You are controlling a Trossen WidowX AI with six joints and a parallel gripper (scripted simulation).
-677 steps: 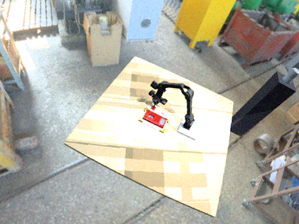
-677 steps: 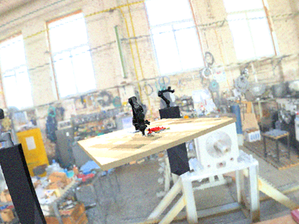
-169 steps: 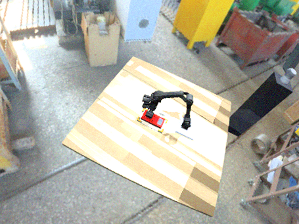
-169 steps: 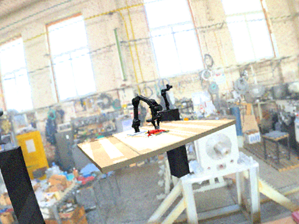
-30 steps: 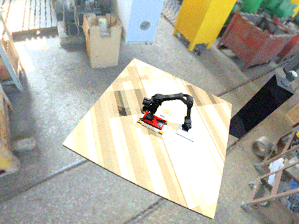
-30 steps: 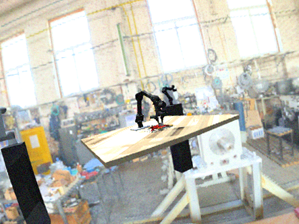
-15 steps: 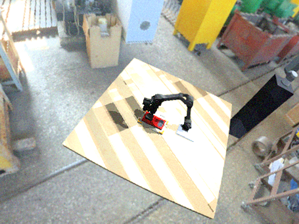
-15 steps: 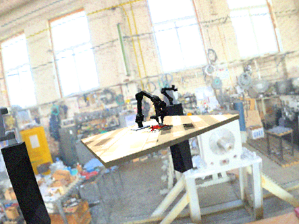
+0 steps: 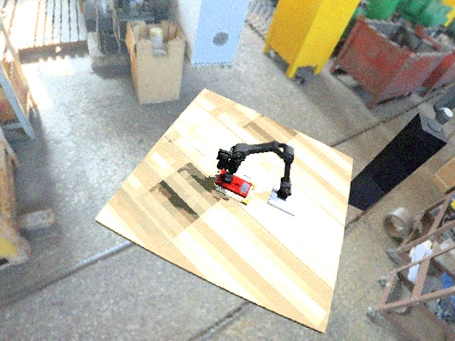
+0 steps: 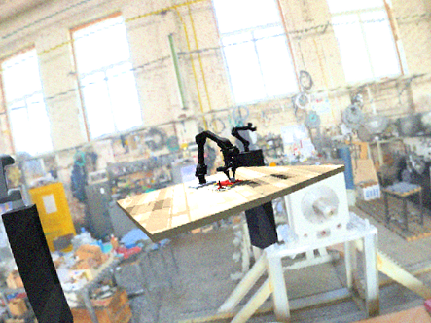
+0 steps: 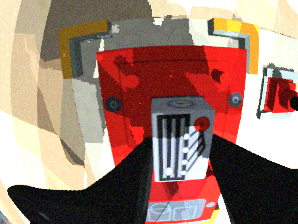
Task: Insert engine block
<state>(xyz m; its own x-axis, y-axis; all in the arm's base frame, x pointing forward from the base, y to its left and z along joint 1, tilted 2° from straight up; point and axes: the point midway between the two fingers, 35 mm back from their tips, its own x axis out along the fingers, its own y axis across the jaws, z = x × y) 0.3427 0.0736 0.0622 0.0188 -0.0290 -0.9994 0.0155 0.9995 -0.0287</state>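
Observation:
The engine block (image 11: 181, 135) is a grey box with dark slots, diagonal stripes and a red dot on its face. My gripper (image 11: 180, 141) (image 9: 228, 179) (image 10: 231, 179) is shut on it, with one black finger at each side. The red car body (image 11: 170, 80) (image 9: 239, 186) lies under the gripper, with two round bolts and a grey window-like panel (image 11: 176, 211) near the lower edge of the wrist view. The block is over the middle of the car body. The opening and rib are hidden behind the block and fingers; how deep the block sits cannot be told.
Yellow corner brackets (image 11: 91, 29) (image 11: 246, 28) stand around the car body. A red part on a pale square base (image 11: 278, 96) is beside it in the wrist view. The arm base stands on a pale plate (image 9: 287, 209) on the wooden table (image 9: 261, 266).

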